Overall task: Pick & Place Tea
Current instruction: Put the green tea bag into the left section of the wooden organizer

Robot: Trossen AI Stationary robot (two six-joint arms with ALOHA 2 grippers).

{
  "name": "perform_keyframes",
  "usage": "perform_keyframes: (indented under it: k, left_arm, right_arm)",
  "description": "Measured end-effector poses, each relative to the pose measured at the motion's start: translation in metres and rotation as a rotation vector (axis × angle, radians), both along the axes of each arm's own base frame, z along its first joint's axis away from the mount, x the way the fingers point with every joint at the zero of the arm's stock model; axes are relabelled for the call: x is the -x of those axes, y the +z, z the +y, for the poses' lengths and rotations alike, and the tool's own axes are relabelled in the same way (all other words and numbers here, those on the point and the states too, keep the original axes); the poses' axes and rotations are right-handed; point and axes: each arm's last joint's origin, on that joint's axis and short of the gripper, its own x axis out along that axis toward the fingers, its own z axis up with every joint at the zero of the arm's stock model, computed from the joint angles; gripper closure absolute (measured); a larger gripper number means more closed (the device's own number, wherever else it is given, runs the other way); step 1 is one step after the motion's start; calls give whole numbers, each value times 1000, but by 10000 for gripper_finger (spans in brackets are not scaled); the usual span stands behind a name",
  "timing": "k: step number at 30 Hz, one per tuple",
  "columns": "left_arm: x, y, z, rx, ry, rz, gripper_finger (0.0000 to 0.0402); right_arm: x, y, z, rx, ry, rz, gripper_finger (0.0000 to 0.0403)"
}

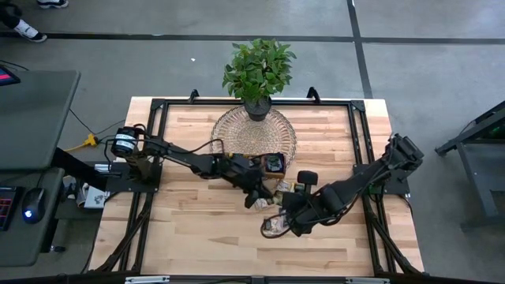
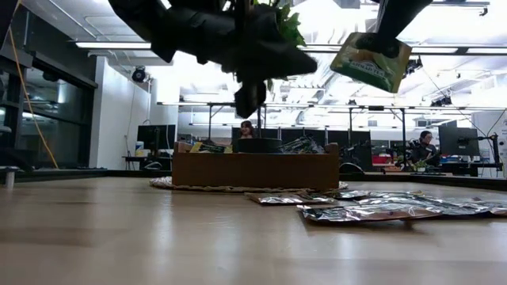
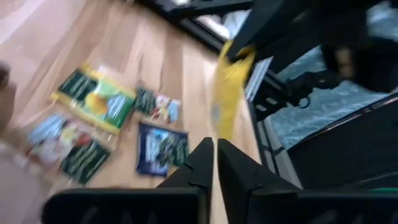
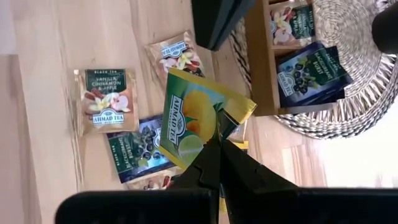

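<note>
Right gripper (image 4: 219, 144) pinches yellow-green tea sachet (image 4: 189, 121) by corner, aloft over worktop (image 4: 50, 74) pile. Left gripper (image 3: 214, 152) closed, empty, close by. Risk: thin corner grip slips; arms collide.

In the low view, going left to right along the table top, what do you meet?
Bare table → wooden tray on a woven mat → flat tea sachets lying on the wood. Above them the right gripper holds a yellow-green sachet in the air.
</note>
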Motion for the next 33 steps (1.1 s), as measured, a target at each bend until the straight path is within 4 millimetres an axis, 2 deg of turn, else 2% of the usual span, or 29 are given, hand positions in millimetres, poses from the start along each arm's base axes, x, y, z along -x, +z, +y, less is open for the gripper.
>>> perform_keyframes:
  k: [10, 15, 26, 30, 33]
  left_arm:
    - [-2, 5, 0, -47, -2, -75, 242]
    - [-2, 5, 1, -61, 33, -76, 210]
    - [-3, 5, 2, -77, 70, -79, 212]
    - [-3, 5, 2, -77, 71, -79, 243]
    - [-3, 5, 2, -77, 71, -79, 287]
  right_arm:
    - [-2, -2, -3, 32, 4, 12, 402]
    - [-8, -1, -7, 26, 14, -17, 402]
    - [-22, 1, -18, 24, 51, -66, 402]
    - [-24, 2, -19, 23, 64, -71, 403]
    - [-24, 2, -19, 27, 75, -67, 403]
